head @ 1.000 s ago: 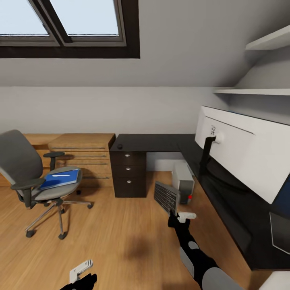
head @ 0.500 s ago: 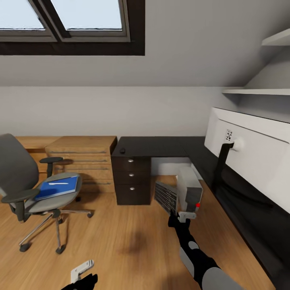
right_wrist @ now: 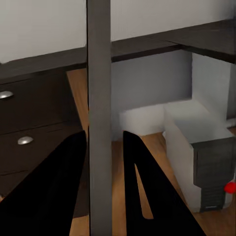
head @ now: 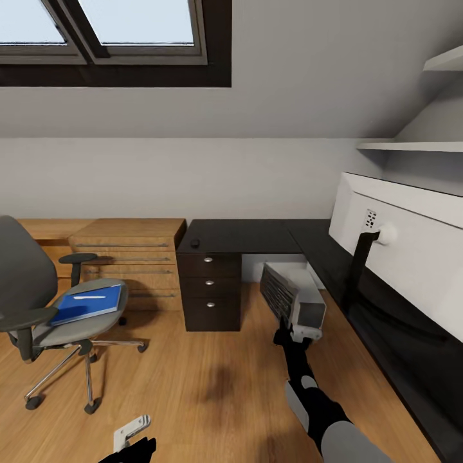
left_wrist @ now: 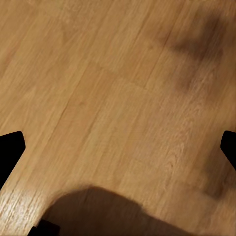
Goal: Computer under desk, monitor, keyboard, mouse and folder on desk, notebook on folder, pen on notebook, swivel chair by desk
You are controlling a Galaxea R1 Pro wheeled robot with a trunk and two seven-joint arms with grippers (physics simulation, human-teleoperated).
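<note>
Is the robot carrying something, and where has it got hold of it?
Yes: the right gripper holds the keyboard upright by one edge. The left gripper is empty.

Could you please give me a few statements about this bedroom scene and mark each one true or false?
1. The right gripper is shut on the keyboard. True.
2. The folder lies on the desk. False: it lies on the seat of the swivel chair.
3. The mouse sits on the desk top above the black drawer unit. True.
4. The left gripper holds the folder. False: it is open over the bare wood floor.
5. The monitor stands on the floor. False: it stands on the desk.
</note>
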